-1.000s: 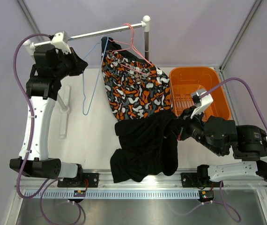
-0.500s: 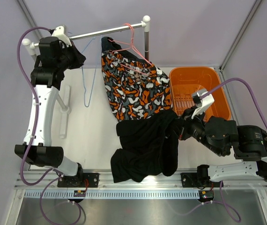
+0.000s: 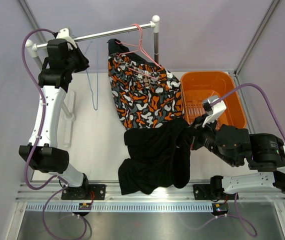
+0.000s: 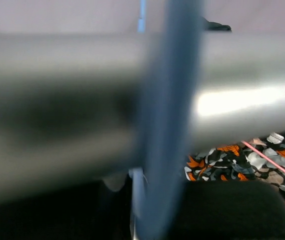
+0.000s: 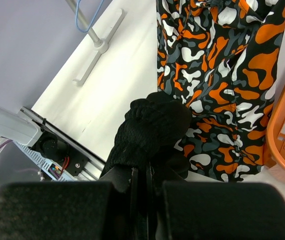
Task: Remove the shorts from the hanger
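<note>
The shorts (image 3: 147, 102) are split — the camouflage pair (image 3: 142, 85) hangs on a pink hanger (image 4: 272, 157) from the rail (image 3: 102, 34), the black pair (image 3: 152, 160) hangs in the air, pinched tight in the right gripper (image 3: 192, 139) — while the left gripper (image 3: 82, 61), closed, is up beside the blue hanger (image 4: 170, 125).

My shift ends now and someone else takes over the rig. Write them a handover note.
Left gripper: shut, up at the rail by the blue hanger; grip unclear.
Right gripper: shut on a bunch of the black shorts.
Done: black shorts are held up in the air, off any hanger.
Left: camouflage shorts are on the pink hanger, hooked over the rail.
</note>
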You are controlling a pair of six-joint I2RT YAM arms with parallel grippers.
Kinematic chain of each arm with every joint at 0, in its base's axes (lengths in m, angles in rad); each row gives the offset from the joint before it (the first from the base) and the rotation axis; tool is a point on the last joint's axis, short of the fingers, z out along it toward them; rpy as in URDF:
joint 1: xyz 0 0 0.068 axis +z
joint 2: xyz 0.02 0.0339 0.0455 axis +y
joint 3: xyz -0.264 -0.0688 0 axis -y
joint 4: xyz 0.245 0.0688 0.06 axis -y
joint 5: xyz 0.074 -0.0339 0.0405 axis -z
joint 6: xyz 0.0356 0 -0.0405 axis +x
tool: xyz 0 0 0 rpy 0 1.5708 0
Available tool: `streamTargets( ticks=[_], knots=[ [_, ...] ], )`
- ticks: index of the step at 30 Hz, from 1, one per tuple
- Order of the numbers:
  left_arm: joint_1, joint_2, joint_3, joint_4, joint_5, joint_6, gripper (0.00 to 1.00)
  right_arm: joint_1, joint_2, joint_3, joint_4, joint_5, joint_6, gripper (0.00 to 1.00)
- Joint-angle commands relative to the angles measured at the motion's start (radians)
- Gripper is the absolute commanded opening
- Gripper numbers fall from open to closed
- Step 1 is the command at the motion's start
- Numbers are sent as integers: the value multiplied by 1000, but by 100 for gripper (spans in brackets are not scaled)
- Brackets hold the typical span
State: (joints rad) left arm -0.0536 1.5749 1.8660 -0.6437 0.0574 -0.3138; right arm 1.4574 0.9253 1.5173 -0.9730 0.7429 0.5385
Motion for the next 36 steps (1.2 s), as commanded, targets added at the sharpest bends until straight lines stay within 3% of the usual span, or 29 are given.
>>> streamTargets(
  ticks=[1, 5, 20, 24, 28, 36],
  knots=[
    [14, -18, -40, 67, -34, -16, 10, 8, -2, 12, 33, 36, 28, 0],
    [14, -71, -117, 108, -36, -22, 15, 8, 3, 12, 31, 36, 34, 0],
    [14, -263, -177, 98, -53, -16, 57, 8, 23, 17, 31, 41, 38, 0],
    [6, -349, -202, 98, -129, -7, 65, 6, 30, 26, 30, 42, 37, 0],
    [-81, -412, -225, 98, -293, 45, 69, 8, 47, 47, 30, 52, 26, 0],
    [-354, -561, -301, 122, -433, 97, 70, 6, 138, 168, 72, 130, -113, 0]
  ],
)
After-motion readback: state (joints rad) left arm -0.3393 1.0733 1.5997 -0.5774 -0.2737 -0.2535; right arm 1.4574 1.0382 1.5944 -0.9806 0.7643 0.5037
